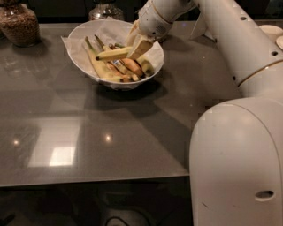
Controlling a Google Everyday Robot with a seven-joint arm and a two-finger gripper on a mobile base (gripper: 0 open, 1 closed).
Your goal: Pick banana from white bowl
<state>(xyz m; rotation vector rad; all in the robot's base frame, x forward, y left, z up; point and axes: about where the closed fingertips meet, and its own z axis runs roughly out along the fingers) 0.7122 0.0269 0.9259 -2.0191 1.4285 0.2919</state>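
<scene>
The white bowl (pixel 77 39), lined with crumpled white paper, stands at the back of the grey table and holds several bananas. My gripper (pixel 138 47) reaches down over the bowl's right side. It is shut on the right end of a bright yellow banana (pixel 111 54). That banana lies nearly level, just above the others, with its tip pointing left. A longer green-stemmed banana (pixel 97 65) and orange-brown ones (pixel 131 65) lie beneath it in the bowl.
A glass jar of brown bits (pixel 18 23) stands at the back left and another jar (pixel 104 9) behind the bowl. Small beige bowls (pixel 273 32) sit at the far right. My arm and white base (pixel 234 154) fill the right side. The table's front edge (pixel 88 182) is near.
</scene>
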